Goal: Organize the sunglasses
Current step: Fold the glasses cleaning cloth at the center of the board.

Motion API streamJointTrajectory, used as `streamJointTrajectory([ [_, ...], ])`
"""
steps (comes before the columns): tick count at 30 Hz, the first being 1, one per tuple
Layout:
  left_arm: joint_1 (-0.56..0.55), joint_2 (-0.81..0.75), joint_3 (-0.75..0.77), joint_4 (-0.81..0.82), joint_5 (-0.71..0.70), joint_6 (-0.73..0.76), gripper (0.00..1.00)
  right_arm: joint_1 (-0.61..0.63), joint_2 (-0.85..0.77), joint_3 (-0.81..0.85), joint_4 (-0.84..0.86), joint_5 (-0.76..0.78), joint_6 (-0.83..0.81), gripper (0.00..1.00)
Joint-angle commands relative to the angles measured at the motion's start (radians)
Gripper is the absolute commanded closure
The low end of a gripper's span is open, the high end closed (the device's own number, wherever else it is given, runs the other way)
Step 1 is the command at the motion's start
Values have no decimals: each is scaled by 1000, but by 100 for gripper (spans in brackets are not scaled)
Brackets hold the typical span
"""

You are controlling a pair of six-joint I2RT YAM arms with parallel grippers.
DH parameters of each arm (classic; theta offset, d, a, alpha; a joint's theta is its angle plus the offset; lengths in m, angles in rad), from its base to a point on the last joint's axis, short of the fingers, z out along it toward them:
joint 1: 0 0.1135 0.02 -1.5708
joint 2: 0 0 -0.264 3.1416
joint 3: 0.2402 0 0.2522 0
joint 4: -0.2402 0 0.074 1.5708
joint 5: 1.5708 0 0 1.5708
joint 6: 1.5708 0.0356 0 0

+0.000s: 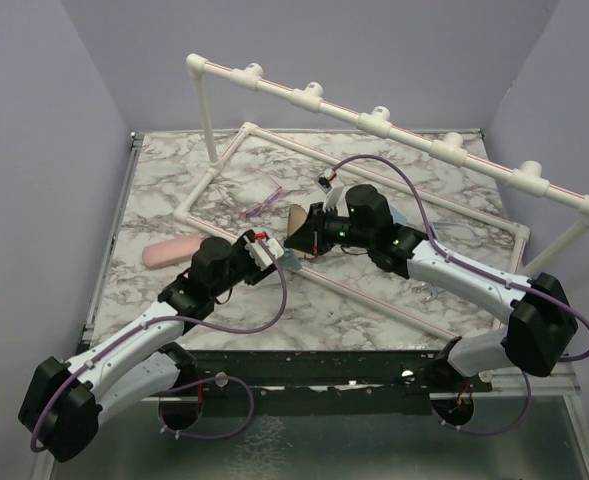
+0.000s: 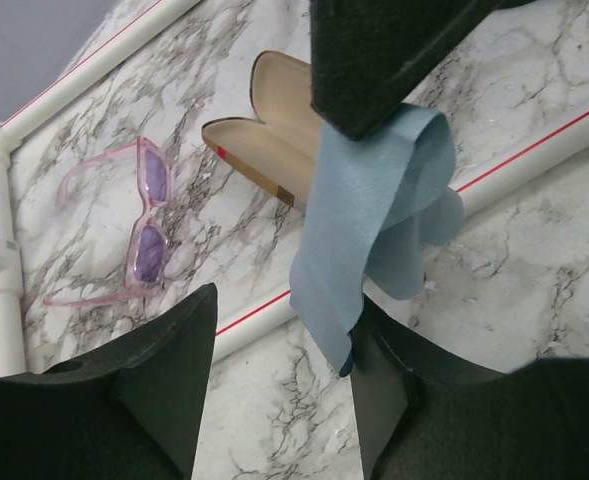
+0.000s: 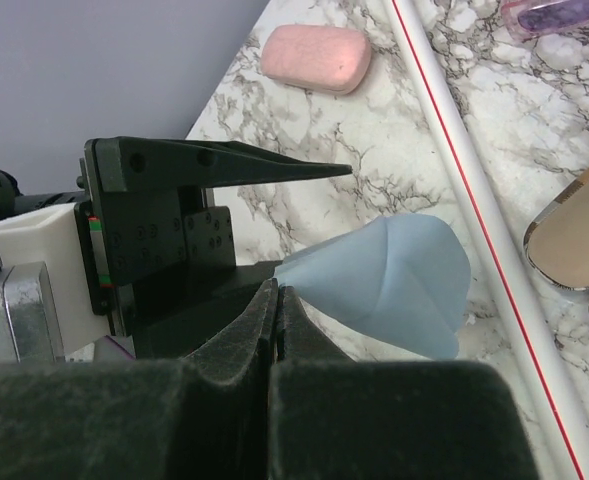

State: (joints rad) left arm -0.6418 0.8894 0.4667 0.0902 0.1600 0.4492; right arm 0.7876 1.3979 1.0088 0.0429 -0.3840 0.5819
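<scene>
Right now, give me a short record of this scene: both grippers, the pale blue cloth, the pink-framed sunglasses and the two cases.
left gripper: open, fingers either side of the cloth's lower end
right gripper: shut on the pale blue cloth
pink-framed sunglasses with purple lenses: arms unfolded, lying on the marble table
brown hard case: open, nothing visible inside
oblong pink case: closed, off to one side

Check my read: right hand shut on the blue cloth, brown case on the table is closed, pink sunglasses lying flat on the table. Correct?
One error: the brown case is open, not closed. The left wrist view shows its pale lining. The rest holds: the right hand is shut on the blue cloth, and the pink sunglasses lie flat on the table.
</scene>
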Motion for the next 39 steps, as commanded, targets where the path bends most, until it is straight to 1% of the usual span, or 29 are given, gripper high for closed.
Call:
streamJointTrajectory([
  [1,-2,-5,14,23,-101,9,47,9,2,15,-34,27,-30,100],
  [5,-2,-6,20,-1,-84,13,49,10,-7,12,-41,26,-39,100],
  [7,-2,-5,23,-2,-68,17,54,10,-8,11,-41,21,-40,100],
  [13,-2,3,40,-23,-4,25,77,9,-7,7,-41,9,-42,100],
  [15,-1,3,42,-31,12,26,89,10,-6,2,-40,3,-40,99],
  [16,-2,2,44,-36,18,26,97,10,-4,-1,-38,-2,-40,100],
  [17,-1,0,45,-45,22,27,100,9,0,-4,-37,-9,-43,99],
  [20,-1,-14,51,-86,26,45,100,10,40,-6,-57,-58,-112,100],
  [22,-2,-27,50,-146,26,69,100,11,85,-2,-116,-64,-162,99],
  [24,-2,-42,42,-203,20,85,100,23,124,-7,-140,-72,-208,99],
  [27,-1,-49,23,-266,53,67,100,51,176,-35,-94,-128,-271,99],
  [30,-15,-22,16,-290,132,26,100,55,230,-62,-11,-195,-279,99],
  [31,-24,-7,22,-291,131,12,100,56,239,-69,-4,-193,-283,98],
  [33,-44,23,44,-294,108,-13,100,56,237,-92,5,-161,-289,91],
  [34,-51,30,58,-304,96,-21,100,55,229,-106,9,-141,-290,85],
  [35,-60,42,76,-319,81,-32,100,55,218,-121,15,-121,-293,77],
  [37,-82,74,118,-359,13,-91,100,55,188,-157,33,-86,-294,62],
  [39,-101,114,158,-404,-71,-146,100,55,149,-203,69,-49,-290,55],
])
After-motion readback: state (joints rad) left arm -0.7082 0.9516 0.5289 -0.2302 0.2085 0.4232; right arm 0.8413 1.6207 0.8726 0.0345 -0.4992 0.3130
